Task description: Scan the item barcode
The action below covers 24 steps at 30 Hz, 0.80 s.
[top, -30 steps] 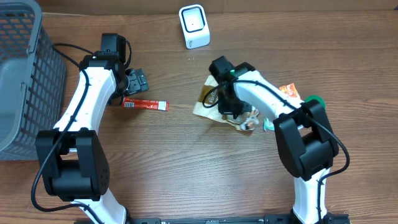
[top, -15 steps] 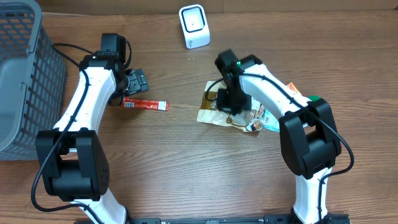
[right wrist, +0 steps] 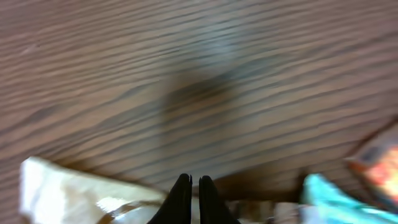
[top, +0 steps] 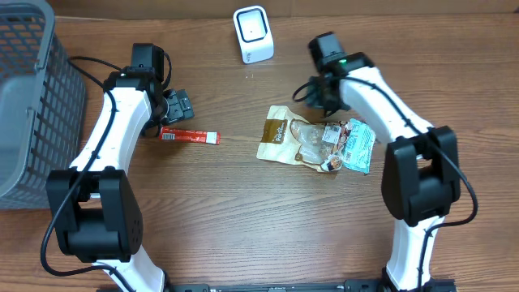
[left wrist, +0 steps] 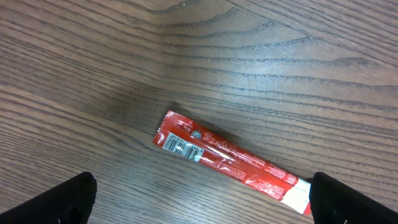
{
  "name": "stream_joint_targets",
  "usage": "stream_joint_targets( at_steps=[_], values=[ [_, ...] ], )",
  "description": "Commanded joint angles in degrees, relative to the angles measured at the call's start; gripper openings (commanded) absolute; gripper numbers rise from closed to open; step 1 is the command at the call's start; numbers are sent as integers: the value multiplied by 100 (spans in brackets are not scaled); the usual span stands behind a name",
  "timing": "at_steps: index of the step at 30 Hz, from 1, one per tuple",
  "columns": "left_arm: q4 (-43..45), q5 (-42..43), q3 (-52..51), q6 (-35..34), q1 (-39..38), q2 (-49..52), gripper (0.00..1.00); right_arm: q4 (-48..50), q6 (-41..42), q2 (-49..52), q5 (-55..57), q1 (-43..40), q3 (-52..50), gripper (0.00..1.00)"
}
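Overhead: scanner (top: 253, 34) stands at the far edge of the tabletop (top: 243, 219), with nothing in front of its window. The red stick packet (top: 189, 136) lies flat, left of centre and well apart from the scanner. The left hand (top: 180, 105) hangs just beside and above it, spread wide and holding nothing. The right hand (top: 318, 96) sits at the far edge of the pouch pile (top: 316, 144), which is a cream-and-brown pouch (top: 277, 138) with a clear window and a teal packet (top: 358, 146) overlapping. That hand looks empty. The basket (top: 24, 97) at far left plays no part right now.

Left wrist: the red stick packet (left wrist: 230, 160) lies diagonally on the wood with its barcode (left wrist: 180, 145) face up at the upper-left end. The left hand (left wrist: 202, 199) is fully spread, its fingertips (left wrist: 68, 198) only in the bottom corners and not touching the packet.

Right wrist: blurry. The right hand (right wrist: 189, 199) has its fingers pressed together with nothing pinched between them. A pale pouch edge (right wrist: 74, 186) shows at lower left and a teal packet (right wrist: 329, 199) at lower right. The tips are close to the pile, but I can't tell if they touch it.

Status: my read is nothing is done yet. No item is gripped and none is presented to the scanner. I can't say for sure which item is the target. The red stick packet is the likeliest, since it is alone, barcode up, with a spread hand over it.

Left to do: come down and pinch the packet, lift it, carry it to the scanner, and turn the barcode toward the window.

Risk: the packet is thin and flat on the wood, so the pick may slip.
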Motion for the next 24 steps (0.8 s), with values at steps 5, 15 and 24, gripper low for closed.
stream_joint_targets(
  at_steps=[5, 15, 24],
  values=[
    [13, -57, 85, 109, -11, -26, 100, -164, 101, -101, -188, -184, -254, 10],
    [13, -57, 85, 109, -11, -26, 100, -1307, 101, -101, -555, -166, -846, 13],
    [13, -57, 85, 109, -11, -26, 100, -2330, -101, -114, -1034, -175, -673, 9]
  ],
)
